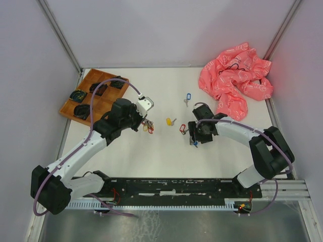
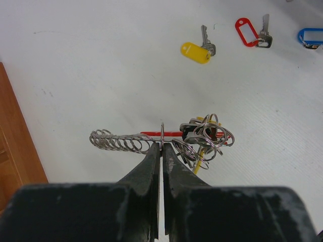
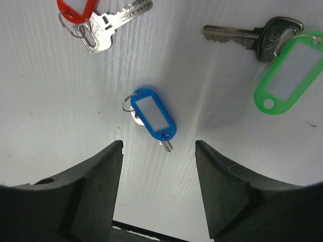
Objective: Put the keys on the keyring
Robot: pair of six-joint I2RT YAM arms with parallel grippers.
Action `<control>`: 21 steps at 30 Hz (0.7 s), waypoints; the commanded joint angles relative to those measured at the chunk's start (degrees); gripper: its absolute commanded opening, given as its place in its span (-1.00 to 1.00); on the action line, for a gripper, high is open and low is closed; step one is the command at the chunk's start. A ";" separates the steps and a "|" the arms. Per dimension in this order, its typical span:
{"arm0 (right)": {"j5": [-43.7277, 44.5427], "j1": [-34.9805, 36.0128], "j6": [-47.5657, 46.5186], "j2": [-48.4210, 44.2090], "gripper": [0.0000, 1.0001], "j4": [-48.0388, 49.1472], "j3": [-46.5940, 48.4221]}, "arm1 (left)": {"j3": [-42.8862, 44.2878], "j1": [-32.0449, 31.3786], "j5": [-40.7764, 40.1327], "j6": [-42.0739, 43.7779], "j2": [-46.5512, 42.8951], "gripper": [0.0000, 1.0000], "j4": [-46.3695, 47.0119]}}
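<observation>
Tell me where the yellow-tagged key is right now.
In the top view, the yellow-tagged key lies between the keyring on its left and the red-tagged key on its right.

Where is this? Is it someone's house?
Probably a robot test booth, not a house: two robot arms bolted to a metal rail, plain walls boxing in a white table with scattered keys.

Tool (image 3: pixel 159 144) (spread wide) over blue-tagged key (image 3: pixel 154 113).

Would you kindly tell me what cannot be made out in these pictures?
Left wrist: keyring too tangled to count what hangs on it; left gripper hides part.
Right wrist: red tag cut by top edge, green tag by right edge.
Top external: wooden tray contents too small.
</observation>
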 commanded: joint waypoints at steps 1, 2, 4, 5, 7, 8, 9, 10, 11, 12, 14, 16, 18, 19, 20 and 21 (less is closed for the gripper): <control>-2.25 0.45 -1.73 1.11 0.36 0.57 -1.02 | 1.86 0.31 -0.17 -1.55 -0.90 -0.95 2.93; -2.34 0.90 -1.73 1.54 0.37 1.10 -1.08 | 1.94 0.29 -0.12 -1.55 -0.86 -0.95 2.98; -2.70 2.20 -1.62 2.61 0.37 1.30 -0.68 | 2.00 0.30 -0.06 -1.58 -0.82 -0.95 2.81; -3.27 2.97 -1.36 3.24 0.36 1.51 -0.45 | 1.96 0.31 -0.07 -1.60 -0.80 -0.95 2.84; -4.92 4.47 -0.12 4.62 0.36 2.41 -0.11 | 2.03 0.27 -0.20 -1.58 -0.89 -0.95 2.84; -5.57 5.24 0.53 5.14 0.36 3.29 0.03 | 1.99 0.26 -0.23 -1.56 -0.95 -0.95 2.84; -5.74 5.99 1.25 5.65 0.35 4.23 0.16 | 1.95 0.35 -0.30 -1.59 -0.94 -0.95 2.84; -5.82 6.69 1.89 6.01 0.35 5.41 0.48 | 2.04 0.31 -0.28 -1.58 -0.99 -0.95 2.84; -5.92 7.43 2.36 6.45 0.34 6.56 1.11 | 2.01 0.31 -0.24 -1.57 -0.91 -0.95 2.84; -6.02 7.96 2.67 7.13 0.34 7.57 1.89 | 2.01 0.31 -0.26 -1.57 -0.91 -0.95 2.84; -5.89 8.62 2.52 8.92 0.34 9.34 3.97 | 2.17 0.33 -0.28 -1.63 -0.85 -0.95 2.84; -6.08 8.79 1.47 10.75 0.35 9.80 6.55 | 2.08 0.24 -0.39 -1.70 -0.97 -0.95 2.89; -7.39 8.80 -0.01 11.59 0.35 9.49 9.26 | 1.90 0.29 -0.56 -1.64 -1.07 -0.95 3.01; -8.13 8.78 -1.16 11.57 0.36 8.87 10.87 | 1.84 0.29 -0.61 -1.56 -1.16 -0.95 3.10; -8.38 8.77 -2.32 11.20 0.36 7.60 11.92 | 1.84 0.31 -0.73 -1.62 -1.17 -0.95 3.11; -8.26 8.81 -4.00 10.65 0.38 6.31 12.68 | 1.80 0.31 -0.83 -1.58 -1.25 -0.95 3.04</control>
